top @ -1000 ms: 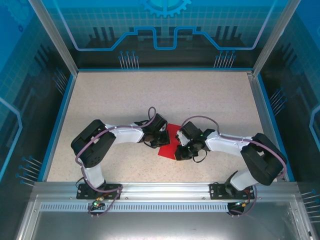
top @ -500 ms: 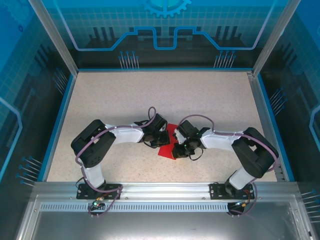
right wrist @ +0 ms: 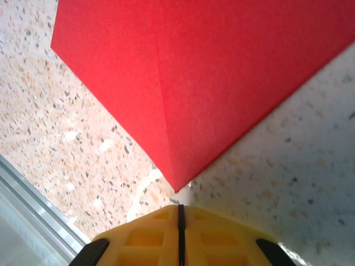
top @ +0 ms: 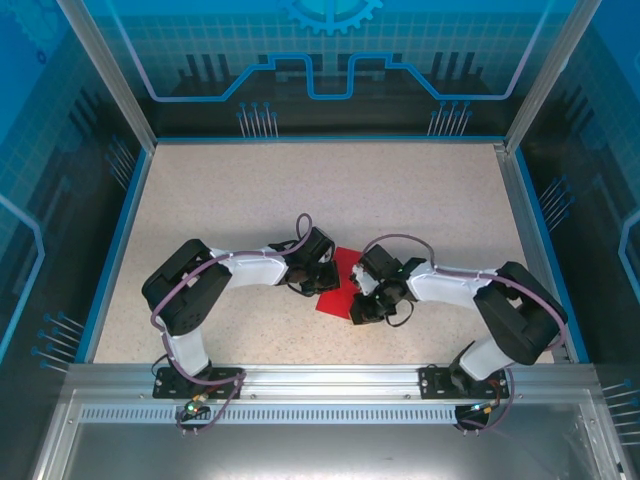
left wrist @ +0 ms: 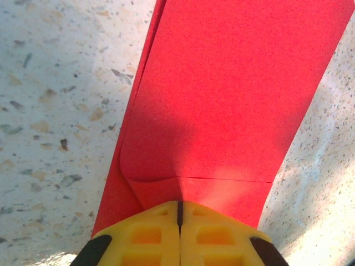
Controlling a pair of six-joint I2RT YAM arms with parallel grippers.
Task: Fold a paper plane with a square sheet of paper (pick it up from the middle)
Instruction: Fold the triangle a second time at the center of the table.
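right arm (top: 452, 284) near the sheet, 1 red sheet (top: 333, 298), 2 arms, fingers (left wrist: 148, 237) closed

The square sheet of paper (top: 336, 290) lies on the counter (top: 300, 190), in its near middle, between the ends of the two arms. The left claw (left wrist: 179, 213) sits over the sheet's left edge, its tips on a flap that lies folded over the layer below. The right claw (right wrist: 180, 213) stands at the sheet's near right corner, which lies just ahead of its tips, with the front rail (right wrist: 33, 221) nearby
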